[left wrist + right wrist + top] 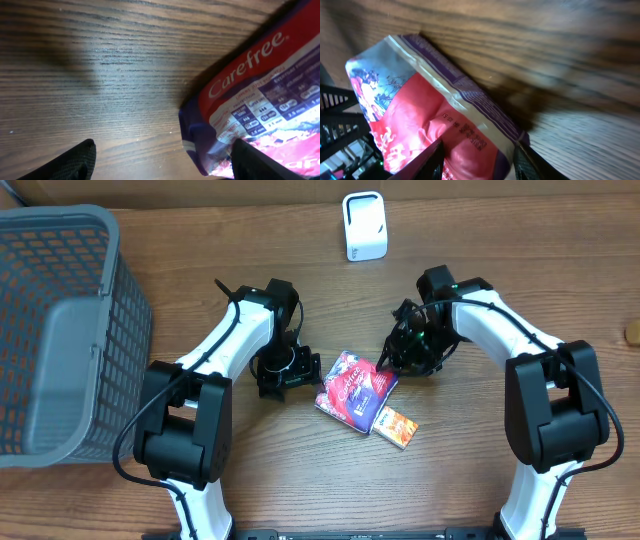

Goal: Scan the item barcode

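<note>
Looking down from overhead, I see the Carefree packet (355, 388), glossy pink and purple, lying flat on the table (470, 480). On the left wrist, the left gripper (164, 145) stands wide open, the packet's red corner beside one finger. On the right wrist, the right gripper (480, 145) straddles the packet's sealed edge; clamped or not, I cannot tell.

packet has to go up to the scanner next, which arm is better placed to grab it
Right: the right gripper straddles the packet at its edge, a finger on each side. The left gripper is open with mostly bare table between its fingers, the packet only at one finger.
</note>
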You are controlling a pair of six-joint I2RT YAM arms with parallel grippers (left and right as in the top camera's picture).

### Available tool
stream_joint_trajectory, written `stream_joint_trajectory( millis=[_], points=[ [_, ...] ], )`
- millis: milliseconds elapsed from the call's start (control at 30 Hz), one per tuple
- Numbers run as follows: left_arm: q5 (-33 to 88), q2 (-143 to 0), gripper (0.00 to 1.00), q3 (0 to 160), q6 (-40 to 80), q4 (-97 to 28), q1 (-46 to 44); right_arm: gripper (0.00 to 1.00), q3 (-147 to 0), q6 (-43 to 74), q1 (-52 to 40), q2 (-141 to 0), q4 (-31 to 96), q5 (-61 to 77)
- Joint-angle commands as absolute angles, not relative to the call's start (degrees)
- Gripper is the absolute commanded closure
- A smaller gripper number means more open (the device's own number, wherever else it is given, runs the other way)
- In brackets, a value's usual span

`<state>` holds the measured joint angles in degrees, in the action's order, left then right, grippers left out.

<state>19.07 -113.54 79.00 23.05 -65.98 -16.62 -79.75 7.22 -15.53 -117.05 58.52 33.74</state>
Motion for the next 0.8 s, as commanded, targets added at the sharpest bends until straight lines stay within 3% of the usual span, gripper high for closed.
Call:
stream_joint_trajectory(
  millis=[0, 167, 400, 567, 767],
  points=[
    [19.55, -113.78, 0.21, 78.06, 26.96, -63.70, -16.97, 0.54, -78.04, 4.16, -17.37, -115.20, 58.39, 34.81],
    [19.68, -113.78, 0.20, 78.04, 31.40, -56.71, -16.97, 0.60, -78.02, 4.47, -18.00, -115.20, 58.76, 34.83],
    [20.64, -113.78, 0.22, 81.60, 29.06, -52.10, -15.35, 0.60, -82.50, 4.38, -14.79, -115.18, 64.03, 34.59],
    [24.14, -113.78, 0.21, 92.49, 23.92, -59.59, -11.75, 0.59, -87.83, 4.12, -11.97, -115.18, 67.66, 34.61],
    [24.08, -113.78, 0.22, 99.46, 22.24, -75.72, -11.22, 0.50, -88.14, -0.84, -12.58, -115.20, 67.59, 34.68]
  ],
)
